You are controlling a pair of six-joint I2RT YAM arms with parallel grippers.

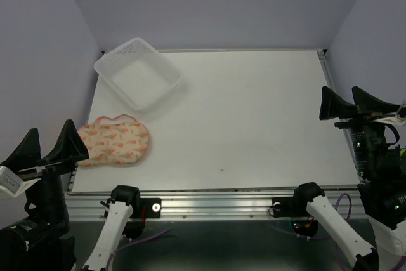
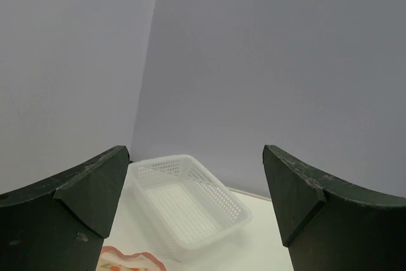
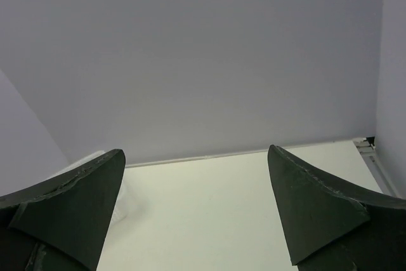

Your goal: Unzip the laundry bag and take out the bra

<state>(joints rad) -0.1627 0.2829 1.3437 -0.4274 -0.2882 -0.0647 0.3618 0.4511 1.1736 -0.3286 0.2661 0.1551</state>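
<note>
Lower left of frame: laundry bag (image 1: pixel 114 144), long axis left-right, just right of left hand (image 1: pixel 49 149) | right hand (image 1: pixel 353 105) far | both released, empty

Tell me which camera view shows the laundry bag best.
The top external view: the laundry bag lies almost in full outline, its pattern clear, only one end hidden behind the left gripper. The left wrist view catches a sliver of its patterned edge at the bottom. The right wrist view shows none of it.

A clear plastic tray (image 1: pixel 137 72) sits on the white table (image 1: pixel 254 118).
</note>
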